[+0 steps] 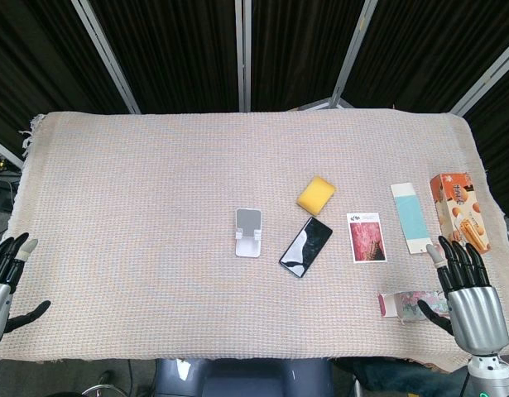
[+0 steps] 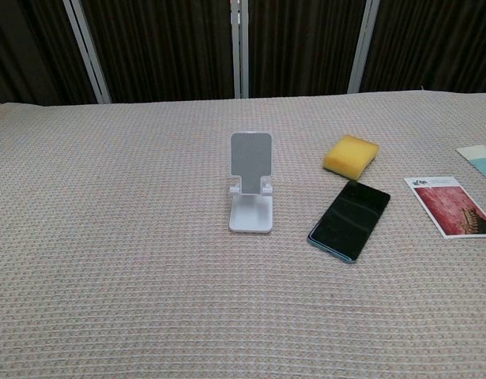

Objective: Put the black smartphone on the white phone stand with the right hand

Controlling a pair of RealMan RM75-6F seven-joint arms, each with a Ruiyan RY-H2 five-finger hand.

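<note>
The black smartphone [image 1: 305, 246] [image 2: 350, 219] lies flat and slanted on the woven cloth, just right of the white phone stand [image 1: 249, 232] [image 2: 250, 184], which stands upright with nothing on it. My right hand [image 1: 470, 297] hovers at the table's near right corner, fingers spread, holding nothing, far right of the phone. At the near left edge my left hand [image 1: 6, 281] is also open, with nothing in it. Neither hand shows in the chest view.
A yellow sponge [image 1: 315, 195] [image 2: 351, 155] sits just behind the phone. Right of it lie a picture card [image 1: 367, 237] [image 2: 450, 205], a pale blue strip [image 1: 411, 217], an orange snack box [image 1: 459, 212] and a small pink packet [image 1: 403, 304] beside my right hand.
</note>
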